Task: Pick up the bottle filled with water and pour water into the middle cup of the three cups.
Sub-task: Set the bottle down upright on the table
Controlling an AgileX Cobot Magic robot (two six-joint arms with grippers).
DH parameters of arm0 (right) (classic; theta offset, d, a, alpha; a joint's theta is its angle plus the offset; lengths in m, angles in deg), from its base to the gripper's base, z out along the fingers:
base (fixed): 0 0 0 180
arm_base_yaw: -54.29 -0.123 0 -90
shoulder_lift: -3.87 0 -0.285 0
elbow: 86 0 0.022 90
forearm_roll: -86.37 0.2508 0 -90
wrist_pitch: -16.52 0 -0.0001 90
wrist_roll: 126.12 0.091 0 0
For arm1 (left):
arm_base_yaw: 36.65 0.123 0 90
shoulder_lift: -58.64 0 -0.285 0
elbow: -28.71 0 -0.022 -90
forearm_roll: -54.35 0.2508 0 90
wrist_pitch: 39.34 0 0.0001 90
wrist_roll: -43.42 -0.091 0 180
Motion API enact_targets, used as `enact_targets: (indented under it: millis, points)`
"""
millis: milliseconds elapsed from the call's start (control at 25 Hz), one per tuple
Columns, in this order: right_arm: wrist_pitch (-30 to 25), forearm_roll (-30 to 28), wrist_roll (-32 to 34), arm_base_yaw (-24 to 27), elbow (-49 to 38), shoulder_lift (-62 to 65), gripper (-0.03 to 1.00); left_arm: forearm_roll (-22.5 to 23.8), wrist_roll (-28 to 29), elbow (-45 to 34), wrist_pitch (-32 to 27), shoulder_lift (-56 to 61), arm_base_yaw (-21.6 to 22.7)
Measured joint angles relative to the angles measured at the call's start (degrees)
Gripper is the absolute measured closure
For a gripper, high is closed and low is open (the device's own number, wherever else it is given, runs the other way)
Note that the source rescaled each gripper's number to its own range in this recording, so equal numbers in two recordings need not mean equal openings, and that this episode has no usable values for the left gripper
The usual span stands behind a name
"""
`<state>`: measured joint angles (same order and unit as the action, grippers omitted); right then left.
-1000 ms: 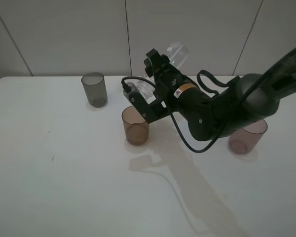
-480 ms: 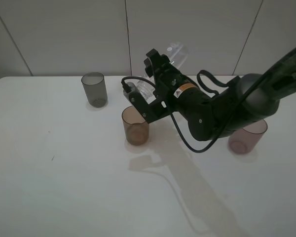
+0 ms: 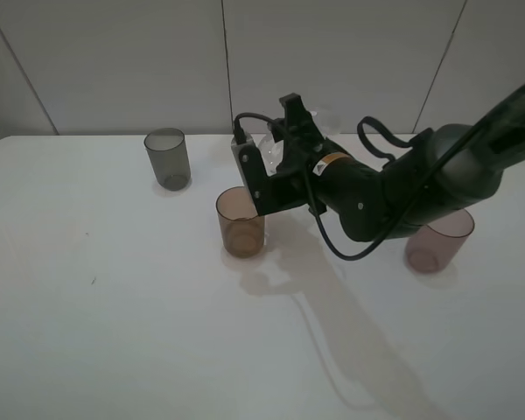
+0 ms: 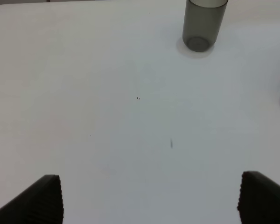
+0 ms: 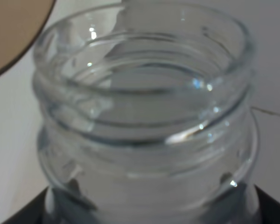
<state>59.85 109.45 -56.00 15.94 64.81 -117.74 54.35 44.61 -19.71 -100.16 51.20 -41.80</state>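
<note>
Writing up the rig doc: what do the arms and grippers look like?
Right arm: glossy black, rounded housings, looping black cables, small yellow-white label, white block by the wrist. Left gripper: black fingers, ridged inner faces.

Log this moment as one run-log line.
stage: bottle held at middle cup | right claw: shut on bottle, neck near cup rim | left claw: open, empty | stream: none visible

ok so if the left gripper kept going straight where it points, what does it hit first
Probably bare table: the left gripper, jaws open, aims at it. The grey cup stands farther on, off that line, though depth is unclear.
</note>
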Motion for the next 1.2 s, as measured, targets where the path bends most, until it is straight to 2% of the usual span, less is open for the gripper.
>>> enact_targets:
  millis: [160, 320, 440, 560, 720, 840, 920, 1040, 1200]
  points:
    - [-6.43, 0.41, 10.48, 3.11, 1.62, 1.41, 0.95, 0.00, 0.00, 0.00, 0.00, 0.00, 0.00]
    - [-12.91, -2.39, 22.08, 6.62, 4.51, 1.95, 0.95, 0.00, 0.00, 0.00, 0.00, 0.00, 0.00]
    - [-18.18, -7.19, 34.30, 9.73, 6.50, 2.00, 0.95, 0.00, 0.00, 0.00, 0.00, 0.00, 0.00]
    - [-20.27, -13.28, 49.32, 13.25, 7.81, 2.00, 0.95, 0.00, 0.00, 0.00, 0.00, 0.00, 0.00]
    - [-19.38, -21.16, 72.19, 17.35, 8.19, 1.86, 0.95, 0.00, 0.00, 0.00, 0.00, 0.00, 0.00]
    - [-16.07, -25.90, 90.47, 19.20, 8.37, 0.83, 0.95, 0.00, 0.00, 0.00, 0.00, 0.00, 0.00]
    - [-13.46, -28.31, 98.24, 19.70, 8.37, -0.31, 0.95, 0.00, 0.00, 0.00, 0.00, 0.00, 0.00]
    - [-9.21, -29.63, 102.43, 19.87, 8.40, -2.52, 0.95, 0.00, 0.00, 0.00, 0.00, 0.00, 0.00]
    - [-4.30, -29.78, 103.20, 19.87, 8.44, -6.00, 0.95, 0.00, 0.00, 0.00, 0.00, 0.00, 0.00]
